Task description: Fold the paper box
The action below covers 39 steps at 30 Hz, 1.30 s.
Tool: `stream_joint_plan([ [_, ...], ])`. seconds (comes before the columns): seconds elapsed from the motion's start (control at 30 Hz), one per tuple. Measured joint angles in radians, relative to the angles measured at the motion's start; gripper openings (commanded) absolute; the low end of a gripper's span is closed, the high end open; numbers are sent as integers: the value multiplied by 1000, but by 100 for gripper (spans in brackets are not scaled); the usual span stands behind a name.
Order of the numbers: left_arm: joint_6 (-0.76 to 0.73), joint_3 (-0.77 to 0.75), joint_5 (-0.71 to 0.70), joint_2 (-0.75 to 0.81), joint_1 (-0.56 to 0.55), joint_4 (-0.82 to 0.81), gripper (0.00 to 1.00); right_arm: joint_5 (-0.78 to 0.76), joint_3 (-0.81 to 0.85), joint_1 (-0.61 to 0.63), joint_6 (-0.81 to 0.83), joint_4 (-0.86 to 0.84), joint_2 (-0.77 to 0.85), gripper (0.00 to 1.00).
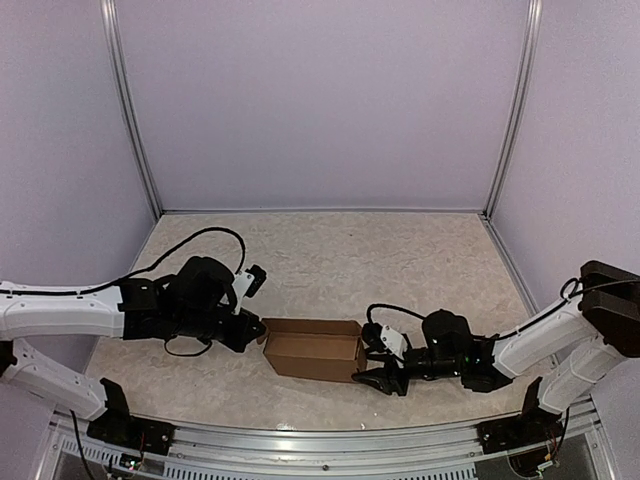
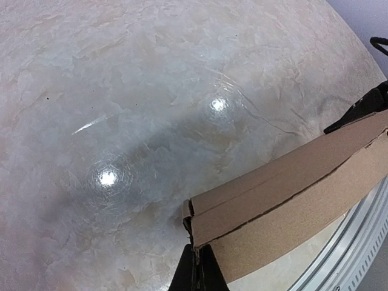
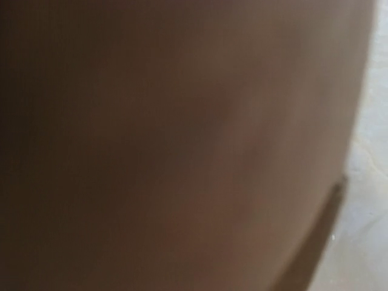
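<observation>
Paper box (image 1: 312, 352) is up off the table (image 1: 350, 260) between the 2 pincers, its long axis running straight from one to the other. Left pincer (image 2: 197, 271): tips pressed together on the box's end corner just ahead of them (thin flap edge apparently nipped). Right pincer (image 1: 372, 360): jaws partway apart astride the opposite end; clamped or not, cannot tell. Both arms equally near.

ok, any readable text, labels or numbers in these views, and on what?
None readable.
Plain brown cardboard box: unmarked in the top and left wrist views.
Right wrist view: only a brown blur, nothing legible.
White-and-black robot arms: no lettering can be made out.
</observation>
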State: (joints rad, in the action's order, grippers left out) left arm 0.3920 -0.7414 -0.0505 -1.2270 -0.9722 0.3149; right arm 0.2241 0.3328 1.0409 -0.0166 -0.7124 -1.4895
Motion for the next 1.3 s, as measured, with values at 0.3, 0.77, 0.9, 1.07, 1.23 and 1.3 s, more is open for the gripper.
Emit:
stream_joint_plan([
  [0.3, 73, -31, -10, -47, 0, -20, 0, -121, -38, 61, -5, -188, -124, 22],
  [0.77, 156, -28, -18, -51, -5, -45, 0, -212, -68, 93, -30, -368, -230, 22],
  [0.9, 175, -28, -19, -53, -6, -46, 0, -221, -68, 97, -33, -388, -246, 22],
  [1.07, 190, -21, -51, -64, -23, -63, 0, -225, -71, 99, -45, -396, -253, 23],
  [1.23, 207, -6, -93, -75, -44, -95, 0, -230, -73, 102, -55, -396, -254, 27],
  [1.3, 211, -3, -113, -80, -53, -102, 0, -233, -74, 102, -58, -396, -254, 30],
])
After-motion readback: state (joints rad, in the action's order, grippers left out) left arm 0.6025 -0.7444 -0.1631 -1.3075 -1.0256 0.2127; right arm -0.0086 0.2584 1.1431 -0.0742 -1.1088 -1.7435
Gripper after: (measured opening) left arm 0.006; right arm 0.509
